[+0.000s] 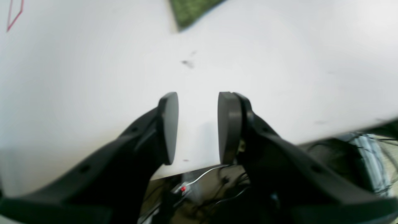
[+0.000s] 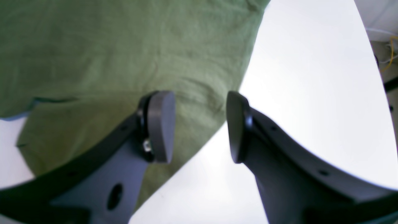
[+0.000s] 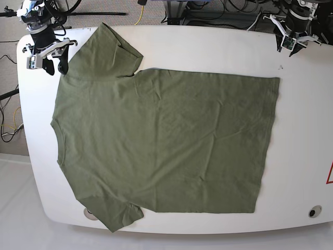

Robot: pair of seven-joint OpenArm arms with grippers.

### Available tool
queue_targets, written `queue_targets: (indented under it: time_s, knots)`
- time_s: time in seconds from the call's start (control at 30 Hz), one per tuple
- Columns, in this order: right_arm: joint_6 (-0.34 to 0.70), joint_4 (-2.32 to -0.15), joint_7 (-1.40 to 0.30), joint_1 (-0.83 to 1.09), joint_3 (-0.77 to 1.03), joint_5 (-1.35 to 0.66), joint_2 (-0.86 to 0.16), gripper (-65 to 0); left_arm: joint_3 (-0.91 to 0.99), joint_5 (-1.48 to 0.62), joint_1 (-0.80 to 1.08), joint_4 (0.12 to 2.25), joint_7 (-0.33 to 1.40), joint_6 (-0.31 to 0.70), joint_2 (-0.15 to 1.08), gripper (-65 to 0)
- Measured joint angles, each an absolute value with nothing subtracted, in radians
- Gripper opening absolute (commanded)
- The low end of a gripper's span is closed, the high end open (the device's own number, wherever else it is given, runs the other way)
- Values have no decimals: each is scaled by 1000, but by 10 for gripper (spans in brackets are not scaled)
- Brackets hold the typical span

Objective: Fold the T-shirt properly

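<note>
Hovering with its jaws parted and empty, the right gripper point(image 2: 199, 126) hangs over the edge of a sleeve of the T-shirt point(image 3: 161, 140), which lies spread flat across the white table point(image 3: 208, 44). The left gripper point(image 1: 198, 127), likewise spread with nothing between its pads, sits above bare tabletop near the table's edge, well apart from the shirt's hem corner.

Robotics lab bench

A white rounded-corner table point(image 3: 208, 41) stands on a grey floor, with loose black and yellow cables point(image 3: 140, 10) trailing past its far edge, a red tape mark point(image 3: 329, 173) at its right edge, and two arm mounts at the far corners.
</note>
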State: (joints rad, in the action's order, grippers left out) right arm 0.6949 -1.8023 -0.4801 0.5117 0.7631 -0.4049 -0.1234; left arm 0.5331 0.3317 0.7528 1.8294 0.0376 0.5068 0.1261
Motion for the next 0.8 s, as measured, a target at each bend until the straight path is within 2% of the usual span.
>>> queue_targets:
  time_s: [0.33,0.67,0.8]
  knots:
    - [690,-1719,-483,502,770,-419,-99,-420,527,336,752,1831,36,505,135,-459]
    - [693,-1652,-485,502,764,-440,-88,-372,539,336,745,1835,17,514,127,-465]
    - [689,-1631,-503,505,765,-483,-92,-384,546,335,745,1839,7,515,125,-458]
